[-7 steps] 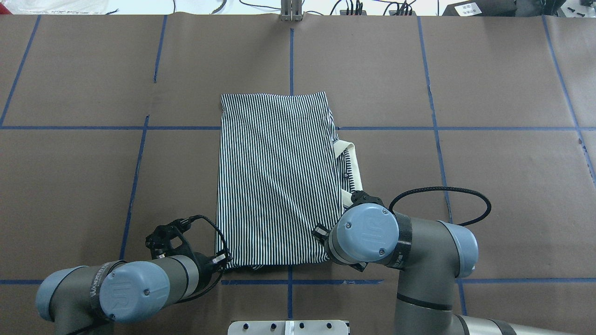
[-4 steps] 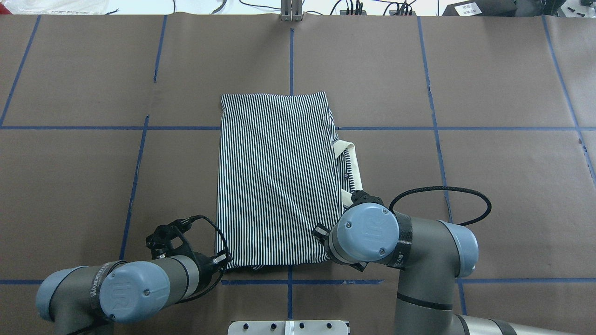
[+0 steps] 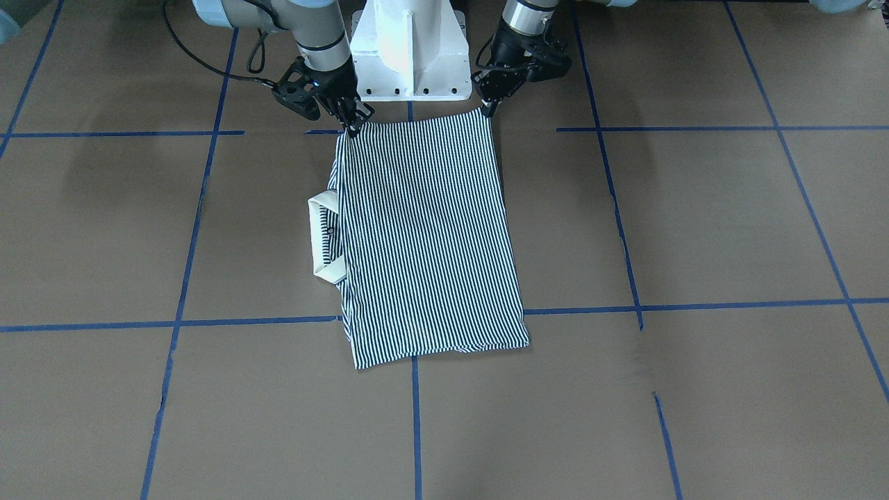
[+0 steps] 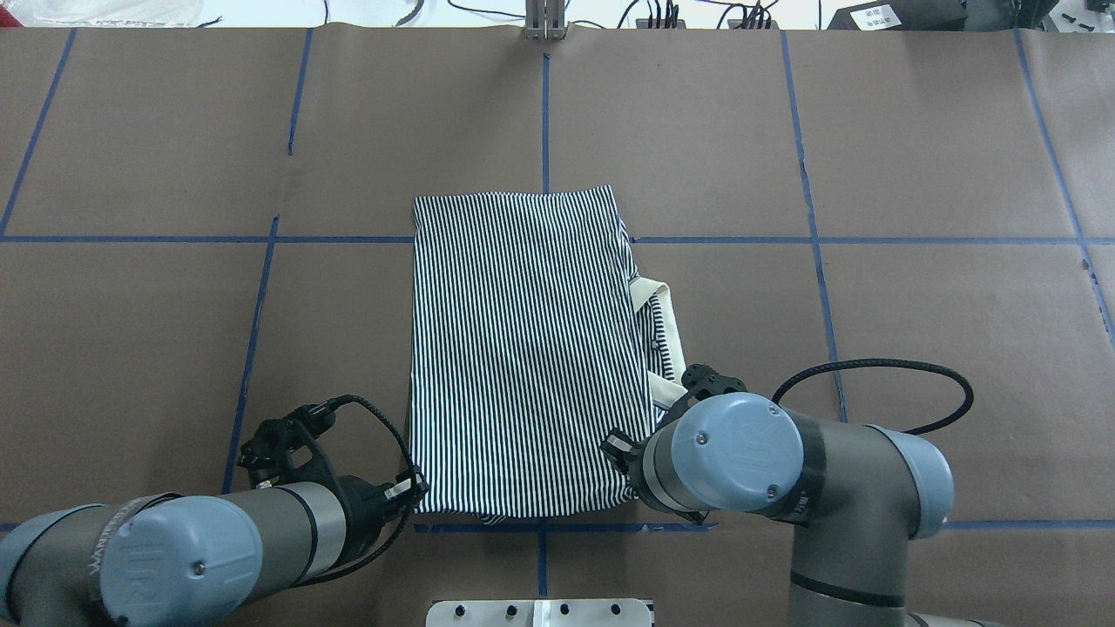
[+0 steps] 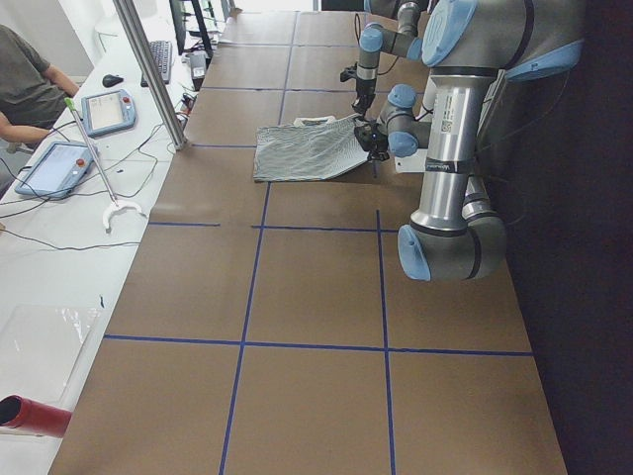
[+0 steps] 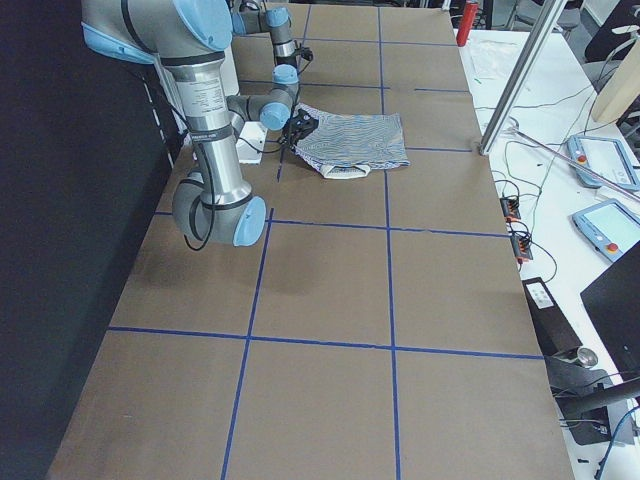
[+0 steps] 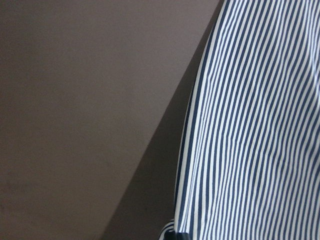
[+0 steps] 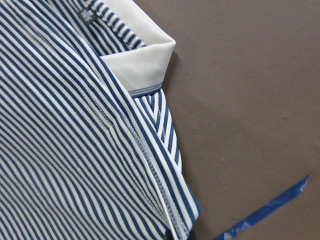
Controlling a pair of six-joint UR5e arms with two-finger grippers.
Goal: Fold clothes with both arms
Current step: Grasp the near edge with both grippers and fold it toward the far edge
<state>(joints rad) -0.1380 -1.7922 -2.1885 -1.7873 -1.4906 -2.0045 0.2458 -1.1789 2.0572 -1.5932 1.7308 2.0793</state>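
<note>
The desk (image 4: 915, 157) is covered in brown paper, crossed by blue tape lines (image 4: 810, 239) that mark out large squares. Wide stretches of it lie open to both sides of the shirt (image 4: 523, 348) and beyond its far edge.

The shirt lies near the middle of the desk on the robot's side. It is folded into a tall striped rectangle whose long edges run away from the robot. Its far edge sits just past one cross line. Its near edge sits at the cross line in front of the white base (image 3: 410, 48). The cream collar (image 4: 666, 322) sticks out from the long edge on the robot's right and rests on the desk.

The left arm (image 4: 174, 549) reaches in low from the near left, and the right arm (image 4: 784, 470) bends in from the near right. Both wrists point down at the shirt's near edge.

The left gripper (image 3: 486, 107) is pinched closed on the near left corner of the shirt. The right gripper (image 3: 351, 125) is pinched closed on the near right corner, just short of the collar. In the left wrist view a dark shadow runs under the shirt's side edge.
</note>
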